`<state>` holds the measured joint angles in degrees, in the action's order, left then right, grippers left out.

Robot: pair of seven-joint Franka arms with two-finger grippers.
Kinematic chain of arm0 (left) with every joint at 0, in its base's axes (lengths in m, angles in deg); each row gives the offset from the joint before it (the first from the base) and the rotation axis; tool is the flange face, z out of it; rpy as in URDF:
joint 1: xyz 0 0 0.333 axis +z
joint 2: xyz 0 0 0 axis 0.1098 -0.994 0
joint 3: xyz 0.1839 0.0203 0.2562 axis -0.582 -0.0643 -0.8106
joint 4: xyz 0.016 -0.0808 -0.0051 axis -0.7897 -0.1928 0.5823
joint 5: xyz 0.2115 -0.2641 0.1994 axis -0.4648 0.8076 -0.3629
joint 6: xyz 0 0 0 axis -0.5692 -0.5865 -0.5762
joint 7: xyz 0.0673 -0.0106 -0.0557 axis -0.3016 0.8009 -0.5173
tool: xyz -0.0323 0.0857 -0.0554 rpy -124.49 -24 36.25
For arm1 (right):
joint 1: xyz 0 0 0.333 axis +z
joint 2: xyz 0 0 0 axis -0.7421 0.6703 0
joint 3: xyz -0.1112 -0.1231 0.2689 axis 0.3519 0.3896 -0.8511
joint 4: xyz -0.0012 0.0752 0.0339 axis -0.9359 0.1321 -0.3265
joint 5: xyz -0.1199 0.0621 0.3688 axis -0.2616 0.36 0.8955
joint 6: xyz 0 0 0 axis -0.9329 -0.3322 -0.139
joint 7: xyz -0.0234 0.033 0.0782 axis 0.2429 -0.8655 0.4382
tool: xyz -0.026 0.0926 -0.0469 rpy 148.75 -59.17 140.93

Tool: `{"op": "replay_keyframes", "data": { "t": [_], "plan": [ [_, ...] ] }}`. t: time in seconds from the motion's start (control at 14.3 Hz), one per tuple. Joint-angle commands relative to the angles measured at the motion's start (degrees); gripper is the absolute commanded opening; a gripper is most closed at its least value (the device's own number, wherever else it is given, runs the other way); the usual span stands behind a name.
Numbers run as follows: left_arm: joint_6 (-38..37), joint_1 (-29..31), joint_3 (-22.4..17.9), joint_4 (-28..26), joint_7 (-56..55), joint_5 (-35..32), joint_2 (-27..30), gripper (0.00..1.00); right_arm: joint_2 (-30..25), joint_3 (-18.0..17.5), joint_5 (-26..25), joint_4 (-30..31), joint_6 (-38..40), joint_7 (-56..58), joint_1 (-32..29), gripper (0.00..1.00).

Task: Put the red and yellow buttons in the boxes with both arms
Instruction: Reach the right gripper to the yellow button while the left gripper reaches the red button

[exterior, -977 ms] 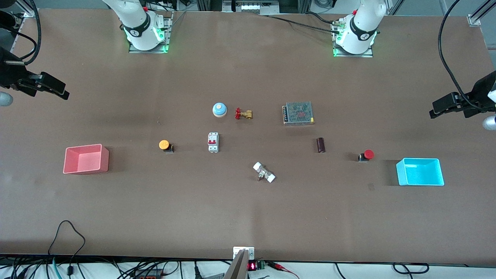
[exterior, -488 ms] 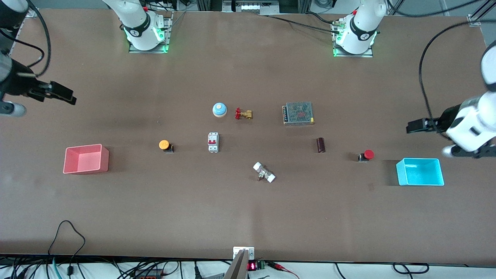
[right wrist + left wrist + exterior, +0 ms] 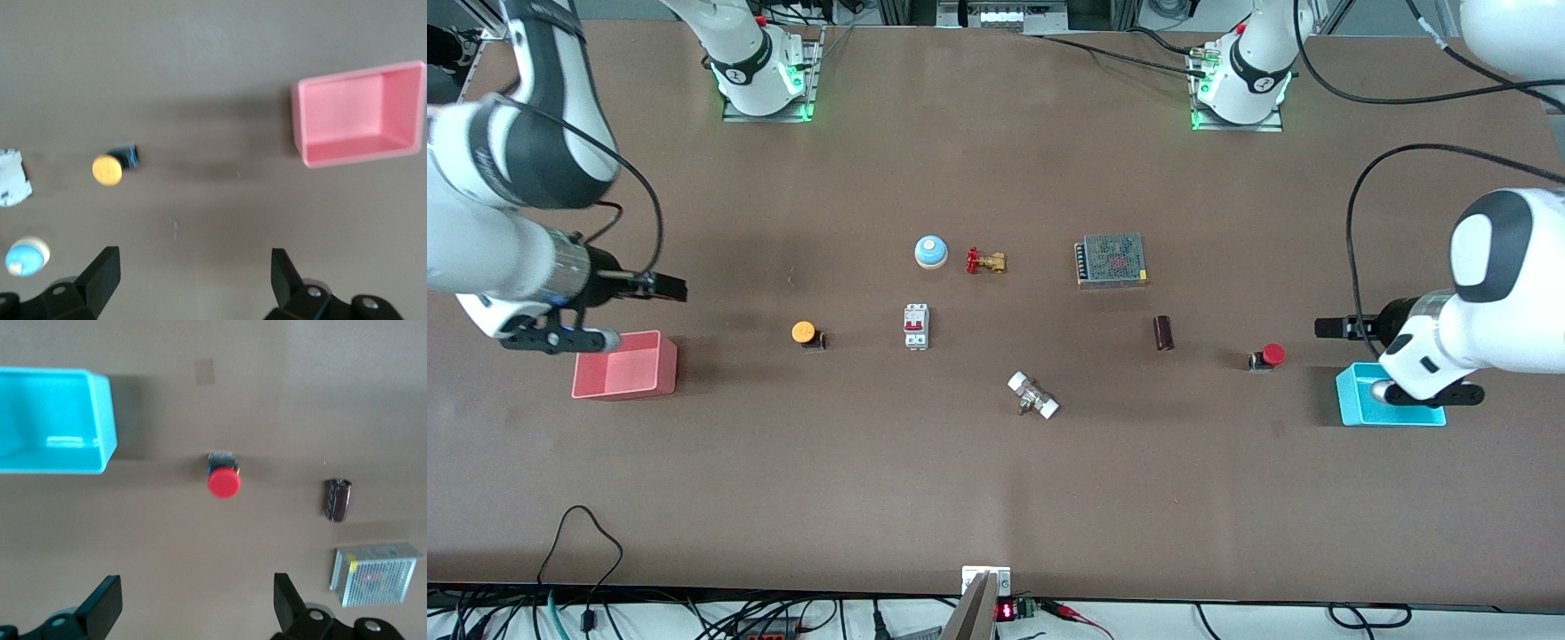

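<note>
The yellow button [image 3: 804, 332] lies on the table, beside the pink-red box [image 3: 627, 378] and toward the middle. The red button [image 3: 1272, 355] lies beside the cyan box [image 3: 1353, 398]. My right gripper [image 3: 676, 287] is open and empty, over bare table between the pink-red box and the yellow button. Its wrist view shows the yellow button [image 3: 107, 169] and the box [image 3: 360, 150] ahead of the open gripper [image 3: 193, 277]. My left gripper [image 3: 1319, 328] is open and empty, over the table between the cyan box and the red button. Its wrist view shows the button [image 3: 223, 483] and the box [image 3: 100, 447] ahead of the gripper [image 3: 197, 603].
A blue-and-white bell [image 3: 930, 252], a red-handled brass valve [image 3: 985, 261], a metal mesh power supply [image 3: 1111, 260], a white circuit breaker [image 3: 916, 326], a dark cylinder [image 3: 1162, 332] and a white-ended fitting [image 3: 1033, 396] lie between the two buttons.
Both arms have swung in from the table's ends toward the middle. The right hand now hangs by the pink-red box, the left hand over the cyan box. Nothing on the table moved.
</note>
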<state>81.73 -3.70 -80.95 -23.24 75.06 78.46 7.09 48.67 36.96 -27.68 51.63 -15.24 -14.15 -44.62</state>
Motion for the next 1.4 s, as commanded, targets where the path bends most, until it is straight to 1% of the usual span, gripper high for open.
{"op": "replay_keyframes", "data": {
  "t": [0.0, 0.07, 0.14, 0.21, 0.35, 0.42, 0.56, 0.63, 0.77, 0.91, 1.05, 1.12, 1.19, 1.26, 1.33],
  "plan": [
    [9.99, -1.29, -0.38, -6.44, 0.46, -0.35, -0.25, 1.0, -1.89, 0.09, 0.7, 7.8, -9.54, -0.14, 3.02, 1.0],
    [14.74, -1.29, -0.38, -10.39, 0.64, -0.35, -0.16, 1.0, -1.71, -0.26, 0.61, 8.77, -11.57, -0.14, 3.81, 1.0],
    [17.92, -1.37, -0.38, -12.34, 0.9, -0.35, -0.33, 1.0, -1.18, -1.39, 0.61, 9.48, -13.16, -1.18, 4.43, 1.0],
    [19.86, -1.37, -0.38, -13.84, 0.9, -0.35, -0.6, 1.0, -0.22, -2.36, 0.18, 9.57, -14.22, -3.45, 4.44, 1.0],
    [22.86, -1.46, -0.38, -15.69, 0.9, -0.35, -2.0, 1.0, 1.01, -4.82, -0.09, 10.45, -17.55, -4.35, 4.44, 1.0],
    [24.44, -1.46, -0.47, -16.92, 0.9, -0.35, -2.27, 1.0, 1.71, -5.62, -0.35, 11.84, -20.18, -4.44, 4.61, 1.0],
    [28.57, -1.46, -0.47, -19.91, 0.9, -0.35, -2.71, 1.0, 2.68, -6.06, -1.4, 15.62, -27.55, -4.62, 4.35, 1.0],
    [29.45, -1.46, -0.38, -20.09, 0.99, -0.35, -3.14, 1.0, 3.04, -6.76, -1.5, 17.03, -30.11, -4.62, 4.26, 1.0],
    [29.64, -1.55, -0.38, -20.09, 1.25, -0.35, -3.5, 1.0, 4.79, -6.94, -1.93, 17.22, -31.72, -4.62, 4.44, 1.0],
    [29.64, -1.64, -0.38, -20.09, 1.25, -0.18, -3.85, 1.0, 6.02, -6.94, -4.74, 17.22, -32.68, -4.79, 4.26, 1.0],
    [29.64, -1.64, -0.38, -20.09, 1.25, -0.17, -4.11, 1.0, 7.34, -6.94, -5.45, 17.22, -32.95, -4.8, 4.26, 1.0],
    [29.64, -1.64, -0.38, -20.09, 1.34, 0.0, -4.38, 1.0, 7.69, -6.94, -7.19, 17.13, -33.04, -4.71, 4.26, 1.0],
    [29.64, -1.64, -0.38, -20.09, 1.34, 0.09, -4.64, 0.99, 8.39, -7.12, -8.6, 16.96, -33.12, -4.79, 4.26, 1.0],
    [29.64, -1.64, -0.38, -20.09, 1.34, 0.09, -4.82, 0.92, 8.84, -7.73, -8.88, 16.78, -33.47, -4.88, 4.26, 1.0],
    [29.64, -1.72, -0.38, -20.09, 1.34, 0.18, -4.99, 0.91, 9.28, -8.08, -8.88, 16.78, -34.52, -5.23, 4.17, 1.0]
  ]
}}
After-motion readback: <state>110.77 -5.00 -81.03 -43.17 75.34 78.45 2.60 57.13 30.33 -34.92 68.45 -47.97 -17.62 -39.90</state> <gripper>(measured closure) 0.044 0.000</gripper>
